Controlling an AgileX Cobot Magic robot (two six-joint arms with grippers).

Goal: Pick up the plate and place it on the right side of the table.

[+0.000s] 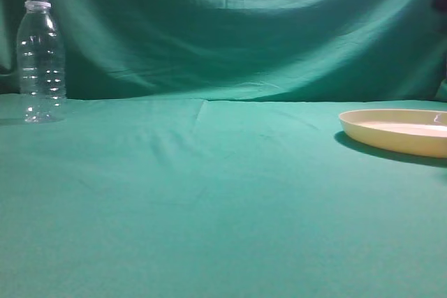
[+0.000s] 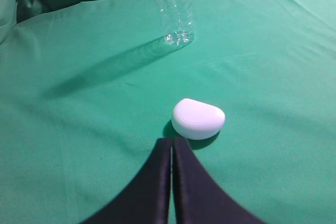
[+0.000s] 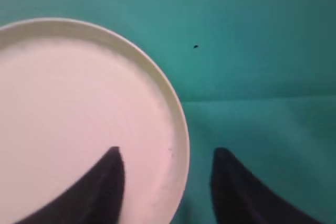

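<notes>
Straddling the plate (image 3: 79, 114) rim, the right tool (image 3: 168, 182) gapes wide, seemingly above it; lower squarely before pinching.

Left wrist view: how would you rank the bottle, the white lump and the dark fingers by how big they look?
1. The closed fingers, though nearness to the camera inflates them.
2. The clear bottle, top cut off by the frame.
3. The white rounded object.

Plate (image 1: 401, 130): cream-yellow, round, shallow, low raised rim, empty, lying flat and upright at the far right of the table (image 1: 209, 200), partly cut off by the frame edge. Table: wrinkled teal-green cloth.
</notes>
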